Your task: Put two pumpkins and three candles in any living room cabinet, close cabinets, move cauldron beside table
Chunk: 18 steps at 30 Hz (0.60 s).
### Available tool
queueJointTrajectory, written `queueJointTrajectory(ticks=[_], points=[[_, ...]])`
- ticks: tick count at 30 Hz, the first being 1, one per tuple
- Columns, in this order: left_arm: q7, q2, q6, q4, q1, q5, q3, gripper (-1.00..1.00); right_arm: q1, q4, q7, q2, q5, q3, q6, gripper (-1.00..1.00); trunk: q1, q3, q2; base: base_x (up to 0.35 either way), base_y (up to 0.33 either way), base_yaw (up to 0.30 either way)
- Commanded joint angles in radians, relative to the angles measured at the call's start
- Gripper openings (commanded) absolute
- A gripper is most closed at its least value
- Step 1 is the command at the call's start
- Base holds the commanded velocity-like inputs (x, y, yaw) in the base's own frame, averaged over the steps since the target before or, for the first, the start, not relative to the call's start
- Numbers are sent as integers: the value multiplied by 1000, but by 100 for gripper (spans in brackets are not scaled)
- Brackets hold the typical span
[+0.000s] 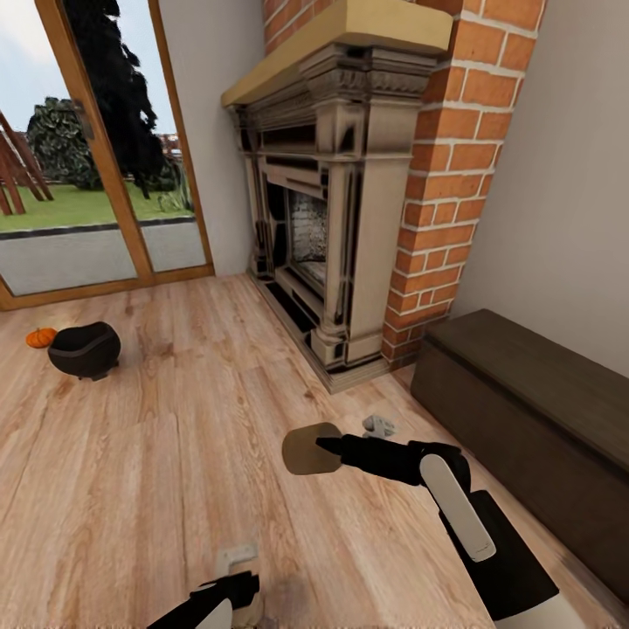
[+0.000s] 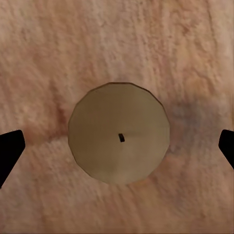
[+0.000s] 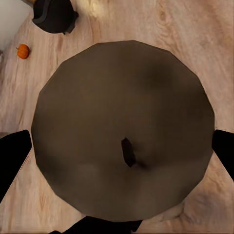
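- The right tool (image 1: 325, 450), right of centre in the head view, held a stubby beige candle (image 1: 307, 449); in the right wrist view that candle (image 3: 124, 129) sat close between the two dark fingers (image 3: 12, 158), wick end facing the camera, apparently gripped.
- The left tool (image 1: 240, 587), at the bottom edge of the head view, was spread wide; its wrist view showed a second candle (image 2: 119, 139) upright on the wood floor (image 1: 175, 454), centred between the fingertips (image 2: 9, 151) and untouched.
- That candle lay straight ahead of the left tool, long axis along the approach, so I judge a straight descent would suit.
- The dark-brown cabinet (image 1: 533, 411) stood shut at the frame's right, nearer the right arm.
- The cauldron (image 1: 84, 349) and a pumpkin (image 1: 40, 337) sat at centre left.
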Motion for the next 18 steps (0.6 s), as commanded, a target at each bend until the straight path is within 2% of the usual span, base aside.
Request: queueJointTrajectory(ticks=[1,15,18], points=[[8,1,1,-3,-1,5,-7,100,-1,-1,-4,-1,-5,1,4,-100,0,-5,-1,0,0,0],[8,1,-2,-3,-1,4,-8,100,-1,0,6,1,-5,2,7,-100,6,-59,-4,0,0,0],[8,1,-2,-3,-1,3,-19,100,-1,1,6,2,-5,2,6,-100,8,-71,-5,0,0,0]])
